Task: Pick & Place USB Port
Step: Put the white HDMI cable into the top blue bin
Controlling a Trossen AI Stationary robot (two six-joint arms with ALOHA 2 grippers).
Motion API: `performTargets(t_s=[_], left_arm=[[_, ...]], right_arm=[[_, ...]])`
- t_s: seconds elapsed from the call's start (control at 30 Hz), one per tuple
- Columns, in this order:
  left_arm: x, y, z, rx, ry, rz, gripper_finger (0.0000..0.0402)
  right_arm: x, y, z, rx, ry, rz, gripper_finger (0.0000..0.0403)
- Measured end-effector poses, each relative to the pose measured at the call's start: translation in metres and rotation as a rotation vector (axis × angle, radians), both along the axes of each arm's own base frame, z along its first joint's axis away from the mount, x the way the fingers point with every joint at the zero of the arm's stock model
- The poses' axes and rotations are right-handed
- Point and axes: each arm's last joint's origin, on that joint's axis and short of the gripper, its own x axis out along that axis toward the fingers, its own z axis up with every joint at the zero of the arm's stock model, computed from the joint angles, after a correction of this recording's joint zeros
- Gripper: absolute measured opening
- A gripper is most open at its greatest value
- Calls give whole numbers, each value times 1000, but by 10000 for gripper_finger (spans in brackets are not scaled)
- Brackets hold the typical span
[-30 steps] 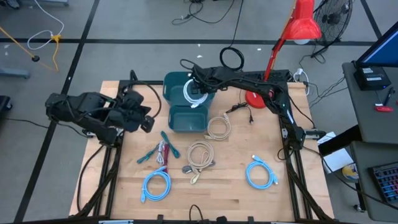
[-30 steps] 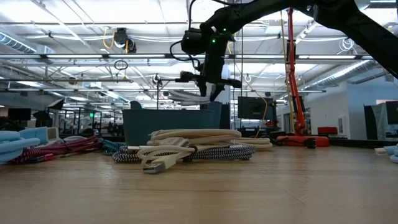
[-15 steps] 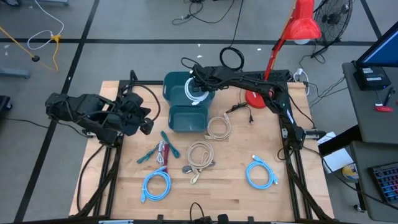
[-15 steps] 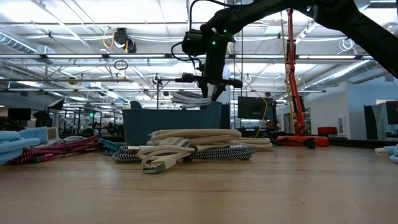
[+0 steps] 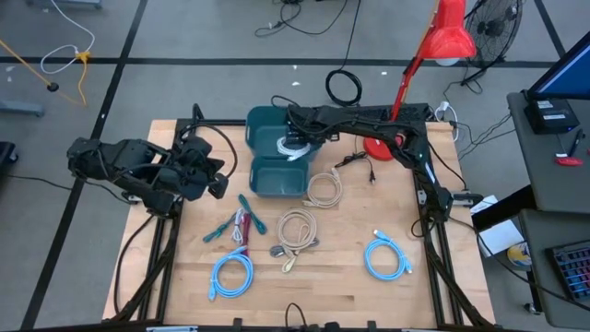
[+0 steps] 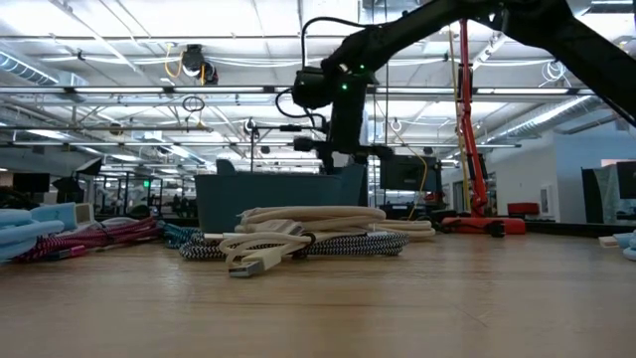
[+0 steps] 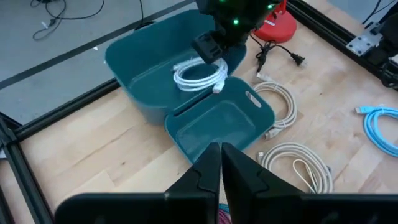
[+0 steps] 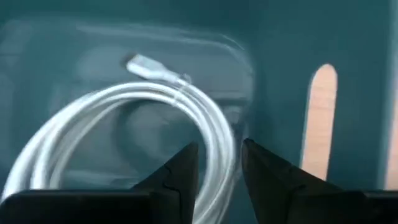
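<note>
Right gripper (image 5: 293,138): reaches into the far compartment of the teal bin (image 5: 263,175), at about 12 o'clock on the table in the high view; its two dark fingers (image 8: 180,171) stand slightly parted with the white cable's loop running between them, and whether they touch it cannot be told.

White USB cable (image 7: 199,74): coiled in the bin's far compartment, its plug end (image 8: 144,64) free at the coil's edge, directly under the right gripper.

Teal bin: two-compartment tub at the table's far centre; the near compartment (image 7: 217,124) sits just in front of the cable's compartment.

Left gripper (image 7: 221,162): parked at 9 o'clock over the table's left edge, fingers pressed together with nothing between them, pointing toward the bin.

Beige cables: one coil (image 5: 323,189) at 3 o'clock of the bin, another (image 5: 295,231) at the table's centre, near 6 o'clock of the bin.

Blue cables: one coil (image 5: 232,274) at 7 o'clock on the table, one (image 5: 385,256) at 5 o'clock.

Red-and-teal bundle (image 5: 238,221): lies at 7 o'clock of the bin.

Red lamp (image 5: 433,46): base at the table's 1 o'clock corner.
</note>
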Motion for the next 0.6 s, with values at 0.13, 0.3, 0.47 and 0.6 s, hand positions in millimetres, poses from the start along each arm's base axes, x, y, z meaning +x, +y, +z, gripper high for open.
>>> performTargets(t_s=[0.13,0.3,0.47,0.6], left_arm=[[0,0,0,4,-2,3,5],[0,0,0,11,-5,7,13],[0,0,0,15,-6,9,18],[0,0,0,20,-4,7,5]], right_arm=[[2,-1,3,-18,-28,15,92],[4,-2,9,-35,-61,31,70],[9,3,25,-45,-154,132,43],[14,16,30,-41,-162,227,9]])
